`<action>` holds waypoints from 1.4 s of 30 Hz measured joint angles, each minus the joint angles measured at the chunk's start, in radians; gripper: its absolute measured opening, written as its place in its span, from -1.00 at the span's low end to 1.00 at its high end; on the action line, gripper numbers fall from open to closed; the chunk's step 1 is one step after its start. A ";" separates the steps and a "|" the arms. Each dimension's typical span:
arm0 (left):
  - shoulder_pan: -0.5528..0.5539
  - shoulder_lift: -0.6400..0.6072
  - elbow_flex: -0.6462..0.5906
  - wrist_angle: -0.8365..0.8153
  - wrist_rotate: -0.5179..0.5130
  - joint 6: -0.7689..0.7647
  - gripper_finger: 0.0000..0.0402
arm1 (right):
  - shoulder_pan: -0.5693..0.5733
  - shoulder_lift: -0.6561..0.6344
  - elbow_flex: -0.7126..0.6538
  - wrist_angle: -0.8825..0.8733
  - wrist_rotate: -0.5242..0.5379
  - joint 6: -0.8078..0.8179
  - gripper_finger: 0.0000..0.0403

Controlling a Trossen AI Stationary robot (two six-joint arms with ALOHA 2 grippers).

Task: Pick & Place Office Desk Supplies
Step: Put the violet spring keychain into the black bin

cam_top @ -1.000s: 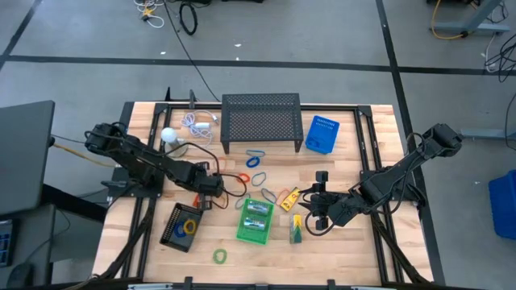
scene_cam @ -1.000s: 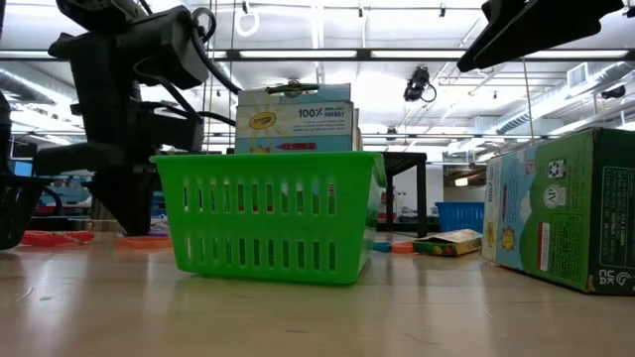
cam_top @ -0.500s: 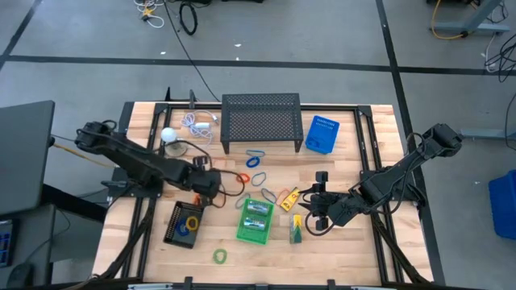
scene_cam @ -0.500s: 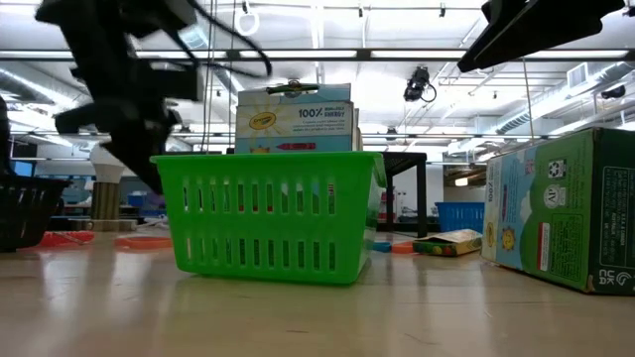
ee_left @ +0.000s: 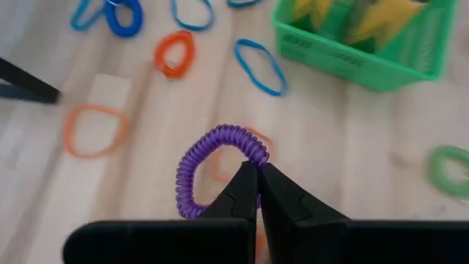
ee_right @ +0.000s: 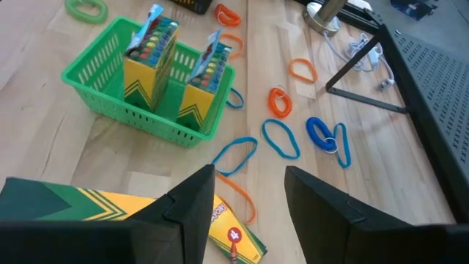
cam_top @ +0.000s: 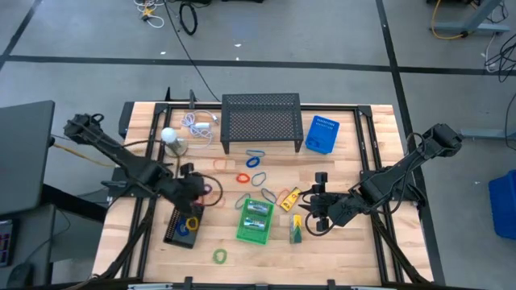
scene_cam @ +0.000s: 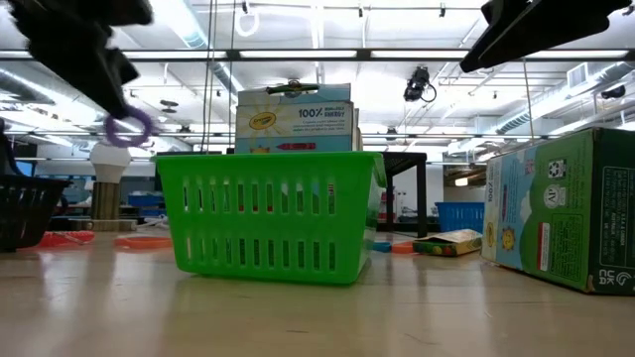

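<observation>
My left gripper (ee_left: 258, 176) is shut on a purple coiled loop (ee_left: 212, 158), above the table beside the black basket (cam_top: 179, 226); the loop also shows in the low view (scene_cam: 129, 126). My right gripper (ee_right: 249, 194) stands open above a yellow crayon box (ee_right: 95, 202) lying flat near the green basket (cam_top: 256, 219), and I see no touch. That basket holds two upright crayon boxes (ee_right: 150, 55). Another crayon box (cam_top: 289, 197) and orange, blue, red and green loops (ee_right: 280, 138) lie flat on the wood. My left gripper pinches the purple loop's coiled rim (ee_left: 253, 152) at one spot between its two fingertips. The fingers slant down from the table's left side. The loop stands out beyond the fingertips and is lifted clear of the table.
A black mesh shelf (cam_top: 260, 121) and a blue basket (cam_top: 322, 134) stand at the far edge, with a white ball (cam_top: 168, 135) and white cable (cam_top: 199, 125) at the far left. The black basket holds yellow and blue loops. A green loop (cam_top: 219, 256) lies near the front edge.
My left gripper has risen from the table and swung toward the table's left and near edges, toward the black basket, tipping as it went. It stays shut, and the purple loop has come up with it, clear of the wood.
</observation>
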 joint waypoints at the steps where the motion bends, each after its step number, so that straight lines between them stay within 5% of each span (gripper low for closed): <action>1: -0.023 -0.007 0.000 -0.009 0.007 -0.033 -0.97 | 0.000 0.000 0.000 0.000 0.000 0.000 -0.13; 15: -0.296 0.049 0.001 -0.057 0.053 -0.404 -0.97 | 0.000 0.000 0.000 0.001 -0.001 0.000 -0.13; 28: -0.344 0.222 0.002 -0.008 0.148 -0.470 -0.95 | 0.000 0.000 0.000 0.001 0.000 -0.002 -0.13; 42: -0.343 0.256 0.002 0.062 0.071 -0.475 -0.36 | 0.000 0.000 0.000 0.001 0.000 -0.002 -0.13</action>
